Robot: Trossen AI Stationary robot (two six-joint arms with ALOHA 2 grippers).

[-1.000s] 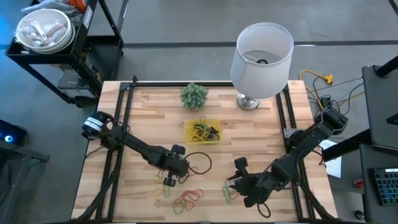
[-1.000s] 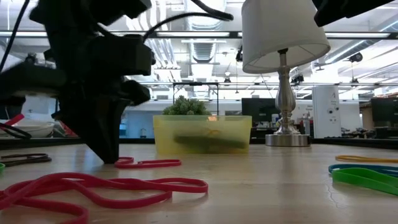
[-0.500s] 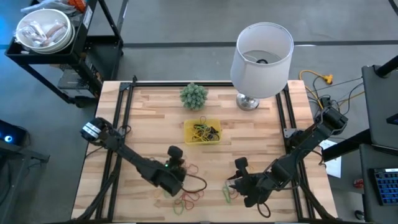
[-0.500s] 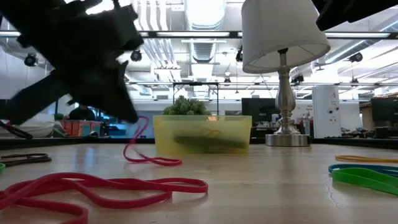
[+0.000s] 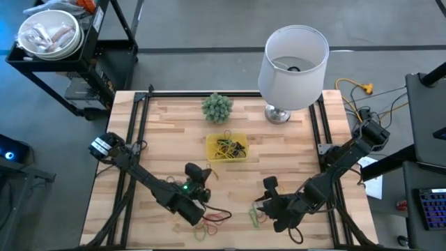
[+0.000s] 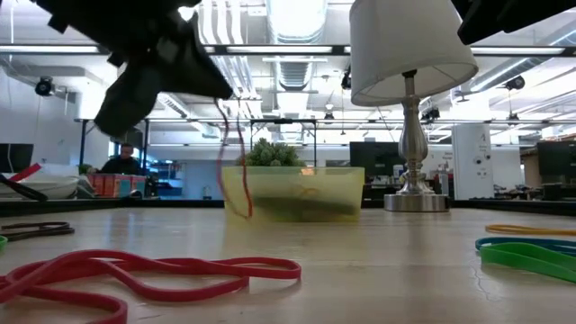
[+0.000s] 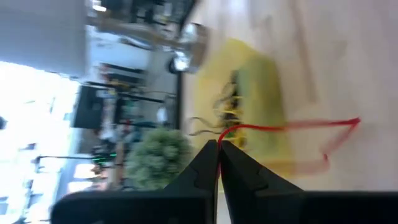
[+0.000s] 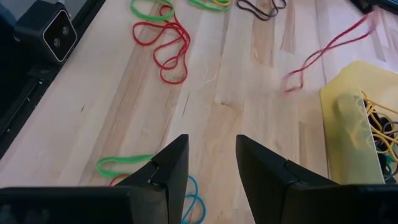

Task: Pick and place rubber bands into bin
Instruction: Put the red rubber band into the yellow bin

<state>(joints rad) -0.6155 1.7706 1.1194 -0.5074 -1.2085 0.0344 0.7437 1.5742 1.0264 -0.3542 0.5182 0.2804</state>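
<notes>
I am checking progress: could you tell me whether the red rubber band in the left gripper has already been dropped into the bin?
No: the red rubber band hangs from the shut left gripper, short of the bin.

floor (image 5: 209, 28): grey | rack (image 5: 104, 42): blk, w/ white bowls (image 5: 49, 33) | ceiling lights (image 6: 288, 18): on

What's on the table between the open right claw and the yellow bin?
Bare wood, in the right wrist view: nothing lies between the right claw and the bin.

A red rubber band (image 6: 236, 171) dangled in the air near the yellow bin (image 5: 226, 148), which held more bands. Other bands (image 5: 214, 219) lay loose on the worktop (image 5: 167, 125).
</notes>
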